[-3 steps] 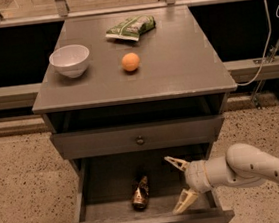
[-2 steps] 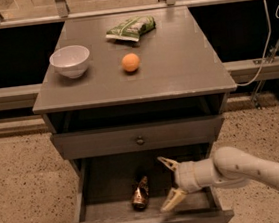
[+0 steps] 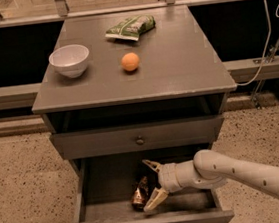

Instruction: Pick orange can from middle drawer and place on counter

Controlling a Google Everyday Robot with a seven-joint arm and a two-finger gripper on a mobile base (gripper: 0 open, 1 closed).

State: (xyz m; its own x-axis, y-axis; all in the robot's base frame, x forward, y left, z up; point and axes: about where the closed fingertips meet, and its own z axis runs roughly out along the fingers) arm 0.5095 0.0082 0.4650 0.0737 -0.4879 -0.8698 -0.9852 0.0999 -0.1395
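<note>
The orange can [image 3: 139, 194] is a small coppery, wrinkled can lying on the floor of the open middle drawer [image 3: 105, 210], near its centre. My gripper [image 3: 150, 185] reaches into the drawer from the right on a white arm. It is open, with one finger behind the can and one in front of it, right beside the can's right side. The counter [image 3: 173, 54] is the grey cabinet top above.
On the counter sit a white bowl [image 3: 70, 60], a smooth orange ball [image 3: 130, 61] and a green snack bag [image 3: 130, 27]. A closed drawer front with a round knob [image 3: 140, 140] lies above the open drawer. Speckled floor surrounds the cabinet.
My gripper has moved left inside the drawer, from the right part to right beside the can. The can has not moved.
</note>
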